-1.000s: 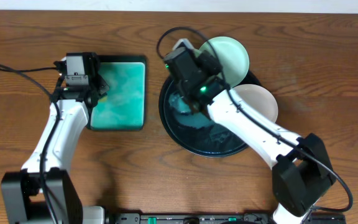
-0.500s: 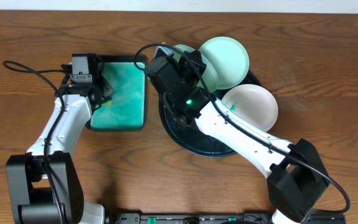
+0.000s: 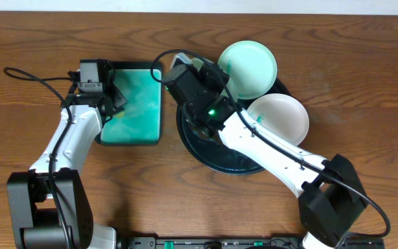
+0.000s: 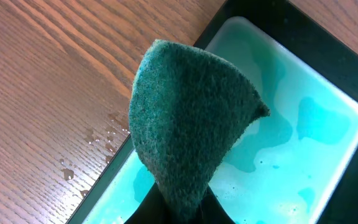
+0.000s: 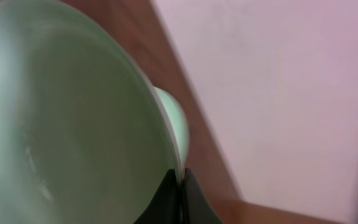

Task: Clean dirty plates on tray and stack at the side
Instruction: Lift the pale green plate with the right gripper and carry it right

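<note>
One mint plate pinched by its rim in right gripper, tilted over tray, likely for wiping with sponge clamped in left gripper.

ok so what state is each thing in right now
sponge: pinched in left fingers, held over green dish's edge
green dish: holding teal liquid
held mint plate: rim gripped in right fingers, tilted
other mint plate: resting on tray's far rim
white plate: resting on tray's right edge
tray: wet, teal-smeared
</note>
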`<control>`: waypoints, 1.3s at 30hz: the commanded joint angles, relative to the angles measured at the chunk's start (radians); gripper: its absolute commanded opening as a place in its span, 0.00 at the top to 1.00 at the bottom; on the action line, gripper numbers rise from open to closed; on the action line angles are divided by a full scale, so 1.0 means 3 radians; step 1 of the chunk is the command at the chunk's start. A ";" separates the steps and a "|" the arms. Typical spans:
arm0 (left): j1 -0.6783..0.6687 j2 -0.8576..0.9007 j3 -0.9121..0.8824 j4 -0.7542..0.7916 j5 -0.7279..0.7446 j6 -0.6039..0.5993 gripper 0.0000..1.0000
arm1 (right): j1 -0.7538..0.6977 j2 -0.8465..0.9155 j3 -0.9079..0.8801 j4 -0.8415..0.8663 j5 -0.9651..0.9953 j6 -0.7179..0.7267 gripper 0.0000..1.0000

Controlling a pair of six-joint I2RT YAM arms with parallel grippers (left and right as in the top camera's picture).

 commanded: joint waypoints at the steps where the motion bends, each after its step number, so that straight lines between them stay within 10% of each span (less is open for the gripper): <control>1: 0.0001 0.0005 -0.0037 0.0004 0.0005 -0.0028 0.93 | -0.0125 -0.0103 0.0018 0.0006 -0.0366 0.0510 0.99; 11: 0.0001 0.0005 -0.0037 0.0033 0.0005 -0.0029 0.93 | -0.0427 -0.0103 0.0019 0.0037 -0.0240 0.0891 0.99; 25: 0.0001 0.0005 -0.0037 0.0034 0.0005 -0.0029 0.93 | -0.1600 -0.0504 0.0019 -0.0441 -0.3324 0.1995 0.99; 39: 0.0001 0.0005 -0.0037 0.0034 0.0006 -0.0029 0.93 | -0.3285 -0.0374 -0.0027 -0.0587 -0.4067 0.2681 0.99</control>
